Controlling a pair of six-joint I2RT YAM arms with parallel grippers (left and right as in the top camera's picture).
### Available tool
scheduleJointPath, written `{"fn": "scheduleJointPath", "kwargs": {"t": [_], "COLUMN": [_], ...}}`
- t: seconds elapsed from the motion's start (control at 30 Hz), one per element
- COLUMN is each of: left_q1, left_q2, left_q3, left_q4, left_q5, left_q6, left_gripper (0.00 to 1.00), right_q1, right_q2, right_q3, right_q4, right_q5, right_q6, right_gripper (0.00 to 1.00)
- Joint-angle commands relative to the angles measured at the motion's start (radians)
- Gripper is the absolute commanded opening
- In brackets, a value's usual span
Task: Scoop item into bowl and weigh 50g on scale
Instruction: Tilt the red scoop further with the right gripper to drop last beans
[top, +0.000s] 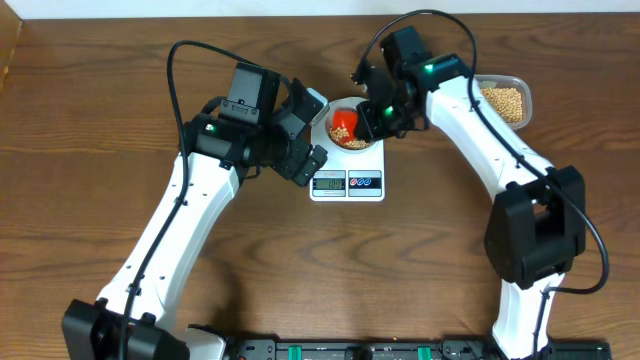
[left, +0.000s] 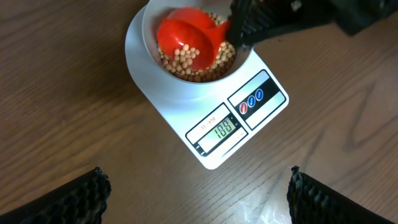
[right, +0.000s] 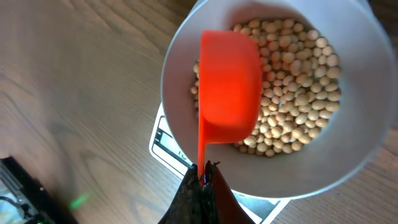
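Note:
The white bowl (top: 362, 145) (left: 149, 50) (right: 360, 143) stands on the white scale (top: 347, 183) (left: 211, 134), whose display reads about 188. Tan beans (right: 292, 81) (left: 186, 59) fill the bowl's bottom. My right gripper (top: 375, 115) (right: 204, 169) is shut on the handle of a red scoop (top: 343, 124) (left: 186, 40) (right: 229, 81), held over the bowl with some beans in it. My left gripper (top: 312, 140) (left: 199, 190) is open and empty, hovering left of the scale.
A clear plastic tub (top: 505, 100) of beans sits at the back right, behind the right arm. The wooden table (top: 100, 150) surrounds the scale. A black rail runs along the front edge (top: 340, 350).

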Motion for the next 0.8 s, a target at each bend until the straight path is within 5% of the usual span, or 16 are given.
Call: {"fn": "scheduleJointPath", "kwargs": {"t": [0.0,0.77], "left_q1": [0.002,0.002], "left_q2": [0.011,0.011], "left_q3": [-0.008,-0.008], "left_q4": [0.001,0.001], "left_q5": [0.016,0.016], "left_q6": [-0.005,-0.005], "left_gripper": [0.93,0.93], "right_q1": [-0.032,-0.076], "right_q2": [0.012,0.011], "right_q3": [-0.007,0.023], "right_q4": [0.002,-0.002], "right_q5": [-0.052,-0.131], "right_q6": [0.000,0.006], "right_gripper": [0.01,0.01]}}
